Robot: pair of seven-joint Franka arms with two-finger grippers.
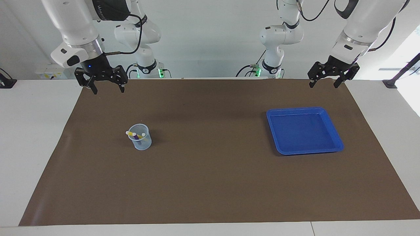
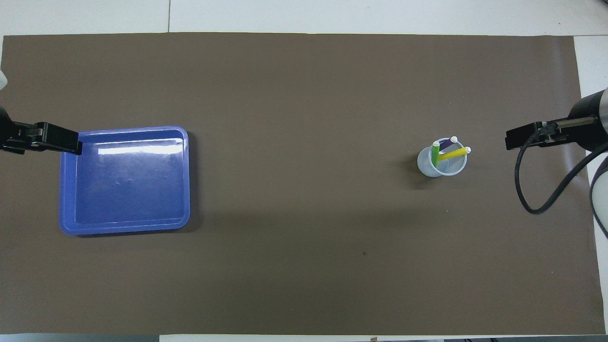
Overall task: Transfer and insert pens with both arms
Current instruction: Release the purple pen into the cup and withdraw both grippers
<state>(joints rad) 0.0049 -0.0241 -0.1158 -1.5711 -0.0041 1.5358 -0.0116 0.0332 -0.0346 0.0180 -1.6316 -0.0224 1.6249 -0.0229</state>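
Note:
Three pens stand tilted in a small translucent cup (image 1: 141, 145) (image 2: 429, 169) on the brown mat, toward the right arm's end. They are yellow (image 1: 132, 133) (image 2: 453, 153), green (image 2: 435, 155) and purple (image 1: 138, 138) (image 2: 445, 146), pale ends up. My right gripper (image 1: 109, 90) (image 2: 514, 140) hangs open and empty, high over the mat's right end, well apart from the cup. At the left arm's end, my left gripper (image 1: 323, 85) (image 2: 71, 142) hangs open and empty over the mat's left end, above the tray's level.
An empty blue tray (image 1: 303, 150) (image 2: 123, 228) lies on the mat (image 1: 210, 183) toward the left arm's end. Two smaller white arms with green lights (image 1: 144, 65) (image 1: 272, 62) stand at the table's robot end. A black cable (image 2: 527, 190) loops from the right wrist.

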